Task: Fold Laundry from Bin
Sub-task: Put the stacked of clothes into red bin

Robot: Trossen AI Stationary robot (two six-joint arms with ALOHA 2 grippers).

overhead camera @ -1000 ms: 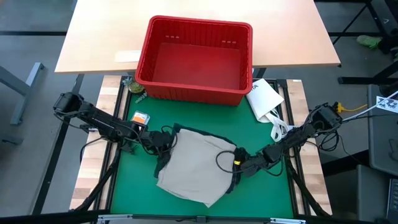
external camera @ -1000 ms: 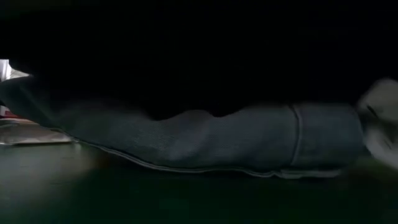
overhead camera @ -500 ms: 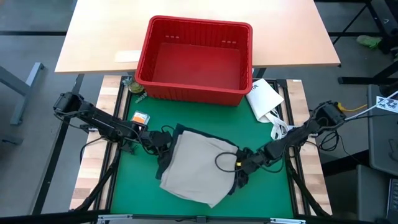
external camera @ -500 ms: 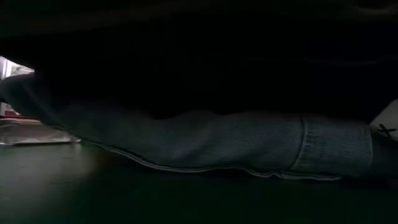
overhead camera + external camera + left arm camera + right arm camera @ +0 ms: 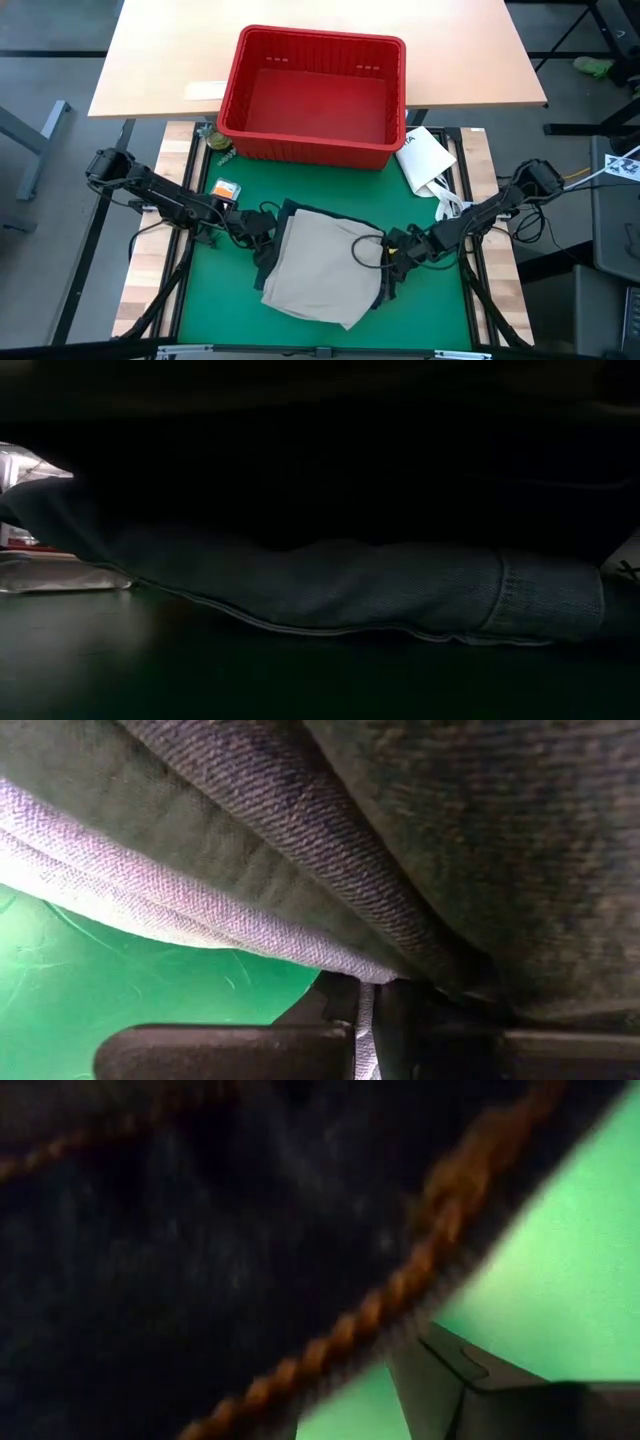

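Note:
A folded pile of laundry lies on the green mat: tan khaki trousers (image 5: pixel 318 268) on top, dark denim jeans (image 5: pixel 350 585) beneath, their dark edges showing around the tan. My left gripper (image 5: pixel 262 232) is shut on the pile's left edge. My right gripper (image 5: pixel 390 266) is at the pile's right edge, shut on the denim. The red bin (image 5: pixel 310 148) stands beyond the pile at the far side, with no garment showing inside. My left gripper pinches a thin light cloth edge (image 5: pixel 365 1005) of the pile's left side between its two fingers, slanting down from the table's left. Thicker folds lie over the fingers; the pile rests on the mat. My right gripper has the jeans' dark edge with orange stitching (image 5: pixel 400 1315) lying over one finger (image 5: pixel 440 1375). It slants steeply down from the table's right. The other finger is hidden by the denim, and the pile lies on the mat.
A white packet with loops (image 5: pixel 428 165) lies on the mat's far right, near the bin's corner. A small orange item (image 5: pixel 226 188) sits at the far left of the mat. Wooden strips and black frame rails border the mat.
My right gripper has gone toward the table's right edge and tipped more steeply down, drawing the pile with it. The tan cloth's near left corner has slid to the right, and in the low view the denim hem has shifted right. The left edge stayed with my left gripper.

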